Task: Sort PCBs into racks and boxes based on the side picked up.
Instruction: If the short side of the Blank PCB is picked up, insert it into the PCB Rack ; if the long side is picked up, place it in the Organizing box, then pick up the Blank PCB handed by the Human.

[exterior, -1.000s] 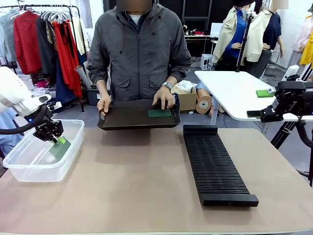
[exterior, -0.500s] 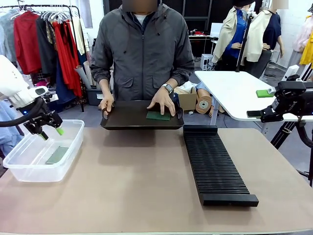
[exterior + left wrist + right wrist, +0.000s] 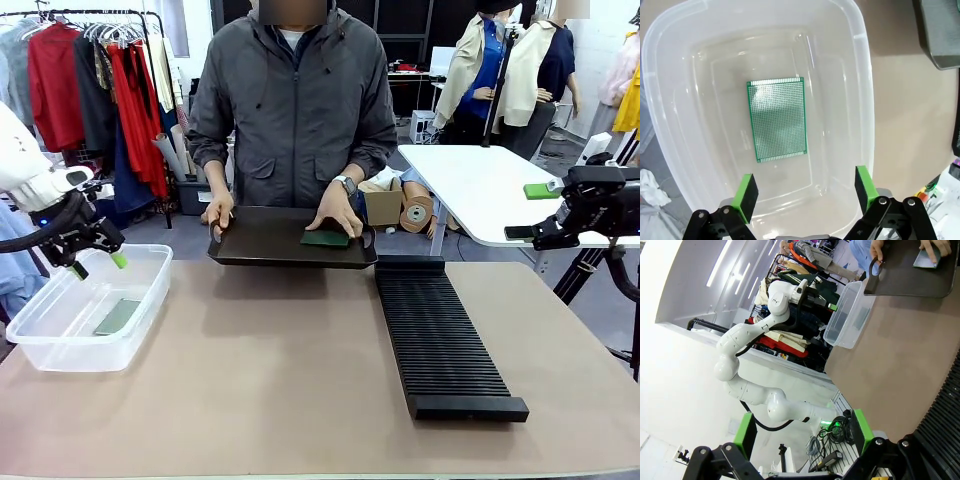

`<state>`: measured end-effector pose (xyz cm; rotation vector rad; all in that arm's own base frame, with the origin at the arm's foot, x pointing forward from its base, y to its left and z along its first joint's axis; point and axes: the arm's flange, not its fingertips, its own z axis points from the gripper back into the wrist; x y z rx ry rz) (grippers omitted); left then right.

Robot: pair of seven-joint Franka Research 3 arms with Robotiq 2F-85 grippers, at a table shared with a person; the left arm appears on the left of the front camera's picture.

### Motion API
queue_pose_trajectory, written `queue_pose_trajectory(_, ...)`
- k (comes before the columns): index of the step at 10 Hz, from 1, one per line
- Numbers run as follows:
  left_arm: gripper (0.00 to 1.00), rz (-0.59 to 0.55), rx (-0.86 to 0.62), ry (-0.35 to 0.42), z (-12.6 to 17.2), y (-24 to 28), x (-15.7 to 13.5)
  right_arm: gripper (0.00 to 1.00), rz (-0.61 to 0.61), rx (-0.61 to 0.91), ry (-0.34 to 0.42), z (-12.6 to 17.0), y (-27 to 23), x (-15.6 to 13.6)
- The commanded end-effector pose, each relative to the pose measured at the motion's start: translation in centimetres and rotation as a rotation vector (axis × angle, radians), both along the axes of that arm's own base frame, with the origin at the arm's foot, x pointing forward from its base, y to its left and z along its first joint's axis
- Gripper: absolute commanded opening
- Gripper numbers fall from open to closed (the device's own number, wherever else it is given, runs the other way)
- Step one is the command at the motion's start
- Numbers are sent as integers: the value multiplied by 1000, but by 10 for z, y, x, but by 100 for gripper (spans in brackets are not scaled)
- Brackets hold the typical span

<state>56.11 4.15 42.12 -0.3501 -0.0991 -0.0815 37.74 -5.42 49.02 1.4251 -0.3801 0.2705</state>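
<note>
Your left tool (image 3: 805, 192) hangs spread and empty; directly below it a PCB (image 3: 777, 119) lies patterned-face up in the box (image 3: 866, 100), presumably sorted by face. Your right tool (image 3: 802, 432) is spread too.

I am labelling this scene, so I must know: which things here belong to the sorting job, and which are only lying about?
Job: PCB in the clear tub; second PCB on the black tray, under the person's hand; slotted black rack.
Lying about: white side table; green item on it; cardboard box; clothes rail.
</note>
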Motion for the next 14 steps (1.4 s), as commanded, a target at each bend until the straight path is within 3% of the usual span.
queue_pose_trajectory(1, 100, 40, 24, -14, 4, -2, -13, 100, -2, 6, -10, 2, 0, 0)
queue_pose_trajectory(10, 100, 35, -23, -13, 8, -1, -18, 100, -2, 6, -10, 2, 0, 0)
queue_pose_trajectory(11, 100, 50, -79, -15, 8, 4, -18, 100, -2, 6, -10, 2, 0, 0)
queue_pose_trajectory(14, 100, -17, -425, 2, 18, 29, -22, 100, -2, 6, -10, 2, 0, 0)
